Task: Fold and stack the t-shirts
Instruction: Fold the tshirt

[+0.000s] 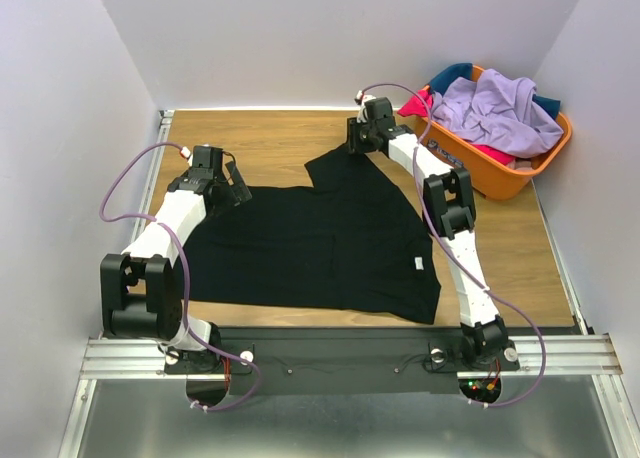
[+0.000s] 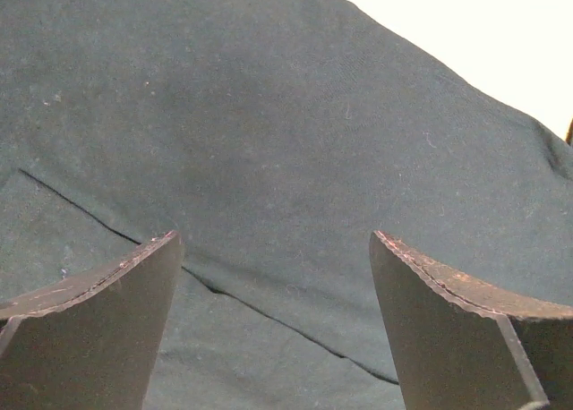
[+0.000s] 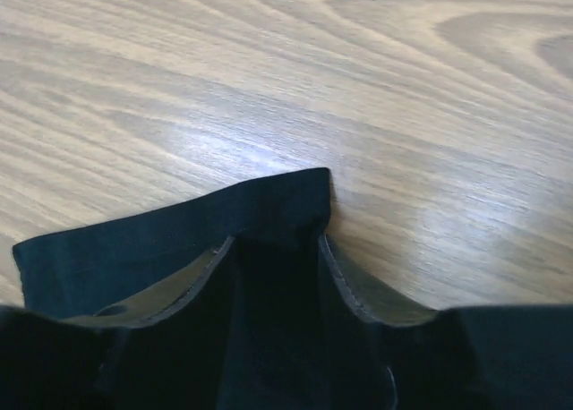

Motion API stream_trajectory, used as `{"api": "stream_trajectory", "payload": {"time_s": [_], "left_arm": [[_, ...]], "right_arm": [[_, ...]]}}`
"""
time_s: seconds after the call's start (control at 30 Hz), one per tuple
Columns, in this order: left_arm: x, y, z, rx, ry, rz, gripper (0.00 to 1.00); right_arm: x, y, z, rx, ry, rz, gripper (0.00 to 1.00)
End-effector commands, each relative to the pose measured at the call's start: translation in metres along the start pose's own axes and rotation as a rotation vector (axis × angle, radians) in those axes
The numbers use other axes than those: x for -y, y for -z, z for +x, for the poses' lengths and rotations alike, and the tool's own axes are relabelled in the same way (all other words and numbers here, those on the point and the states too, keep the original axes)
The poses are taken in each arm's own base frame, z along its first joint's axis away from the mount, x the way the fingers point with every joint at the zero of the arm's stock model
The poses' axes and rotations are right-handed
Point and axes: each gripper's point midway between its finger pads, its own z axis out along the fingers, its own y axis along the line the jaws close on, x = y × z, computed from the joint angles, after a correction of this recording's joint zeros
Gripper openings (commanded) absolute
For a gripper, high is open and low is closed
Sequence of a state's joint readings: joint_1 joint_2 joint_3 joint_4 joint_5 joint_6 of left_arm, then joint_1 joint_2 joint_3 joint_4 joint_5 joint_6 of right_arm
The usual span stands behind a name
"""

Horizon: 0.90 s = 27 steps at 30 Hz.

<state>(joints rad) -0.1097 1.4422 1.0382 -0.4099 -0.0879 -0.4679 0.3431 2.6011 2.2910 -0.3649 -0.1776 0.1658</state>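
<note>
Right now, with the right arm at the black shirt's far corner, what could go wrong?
1. The right gripper straddles only the very edge of the black t-shirt. A bite that thin may slip out on lifting.
2. The left gripper hangs open over the cloth, holding nothing. A pull from one side alone would likely drag and bunch the shirt across the table.

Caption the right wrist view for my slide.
Right hand straddling a raised edge of the black t-shirt, which lies on the wooden table.
</note>
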Motion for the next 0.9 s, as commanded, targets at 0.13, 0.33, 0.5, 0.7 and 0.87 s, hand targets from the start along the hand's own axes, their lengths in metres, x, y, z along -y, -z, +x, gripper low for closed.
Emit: {"api": "stream_trajectory", "payload": {"time_s": [0.13, 0.33, 0.5, 0.7, 0.87], "left_arm": [[-0.005, 0.003, -0.004, 0.017, -0.017, -0.017, 0.98], [-0.024, -0.009, -0.020, 0.032, -0.015, -0.109, 0.98], [-0.041, -0.021, -0.053, 0.087, 0.031, -0.178, 0.98], [-0.065, -0.043, -0.082, 0.116, 0.096, -0.240, 0.98], [-0.073, -0.060, -0.110, 0.155, 0.119, -0.291, 0.97]], "right_arm": [[-0.010, -0.013, 0.000, 0.026, -0.009, -0.005, 0.14], [-0.008, -0.005, -0.016, 0.063, -0.004, 0.028, 0.00], [-0.012, 0.010, -0.035, 0.098, -0.001, 0.033, 0.00], [-0.010, 0.031, -0.054, 0.140, -0.008, 0.076, 0.00], [-0.011, 0.046, -0.064, 0.154, -0.005, 0.077, 0.00]]}}
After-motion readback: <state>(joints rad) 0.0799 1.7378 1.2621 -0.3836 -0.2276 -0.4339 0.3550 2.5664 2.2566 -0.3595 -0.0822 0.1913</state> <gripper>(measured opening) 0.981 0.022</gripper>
